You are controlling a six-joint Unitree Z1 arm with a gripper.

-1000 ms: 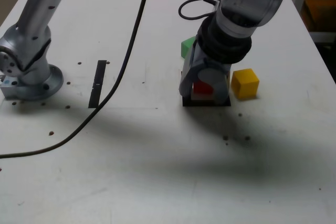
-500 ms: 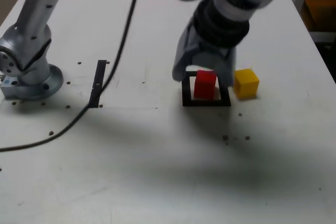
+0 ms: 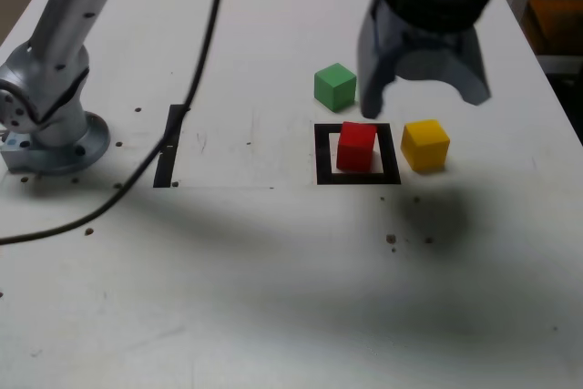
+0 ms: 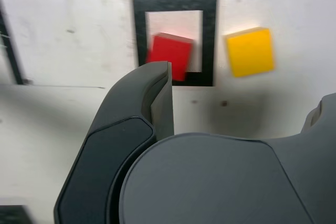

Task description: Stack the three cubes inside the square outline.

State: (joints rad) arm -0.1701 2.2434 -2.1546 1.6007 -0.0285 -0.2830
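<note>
The red cube [image 3: 356, 147] sits alone inside the square outline [image 3: 321, 154], slightly turned against its sides. Just outside the outline, on the exterior view's right, rests the yellow cube [image 3: 425, 144]. Behind the outline's left corner stands the green cube [image 3: 335, 87]. My gripper [image 3: 424, 105] hangs open above the table, behind and above the red and yellow cubes, with nothing between its fingers. The wrist view looks down past one dark finger [image 4: 152, 93] at the red cube [image 4: 169, 55], the outline [image 4: 210, 35] and the yellow cube [image 4: 251, 52].
The arm's base [image 3: 50, 129] is bolted at the exterior view's left. A black cable [image 3: 196, 88] trails across the table from the back toward the left edge. A straight black strip [image 3: 168, 145] lies beside it. The table's right edge runs close behind the gripper.
The gripper was shut on the red cube in the outline; it opened, let the cube go, then rose and drew back toward the exterior view's right, uncovering the green cube.
</note>
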